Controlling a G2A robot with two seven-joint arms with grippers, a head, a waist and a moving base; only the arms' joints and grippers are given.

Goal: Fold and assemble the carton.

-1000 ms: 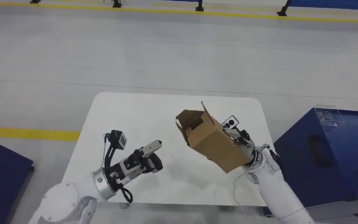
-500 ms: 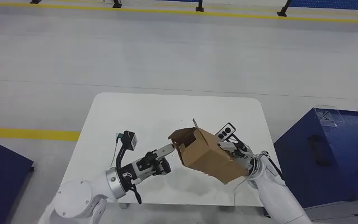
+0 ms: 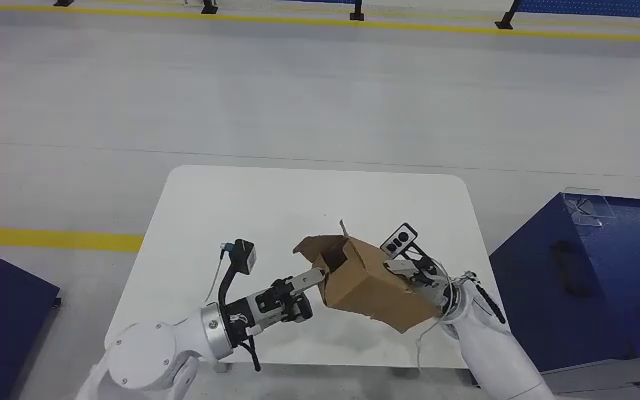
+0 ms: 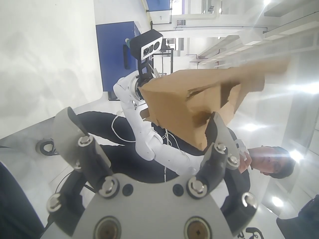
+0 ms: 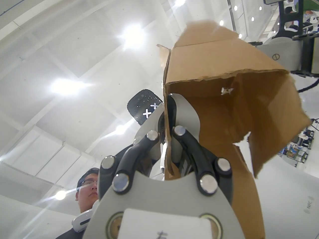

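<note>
A brown carton (image 3: pixel 365 285) hangs tilted above the white table's front right part, its open end with loose flaps facing the left arm. My right gripper (image 3: pixel 424 283) is shut on the carton's wall at the far end; in the right wrist view the right gripper (image 5: pixel 166 105) pinches one cardboard side of the carton (image 5: pixel 236 100). My left gripper (image 3: pixel 312 280) sits at the open end, open. In the left wrist view the left gripper (image 4: pixel 142 128) has one fingertip (image 4: pixel 216 128) against the carton (image 4: pixel 189 100) near a lower corner, the other finger apart from it.
The white table (image 3: pixel 250 210) has bare surface at the back and left. A blue cabinet (image 3: pixel 570 280) stands just off the table's right edge, and another blue object (image 3: pixel 20 310) lies left of the table. Grey floor surrounds everything.
My left gripper has moved right, up to the carton's open end. The right arm has brought the carton lower and leftward, closer to the left gripper.
</note>
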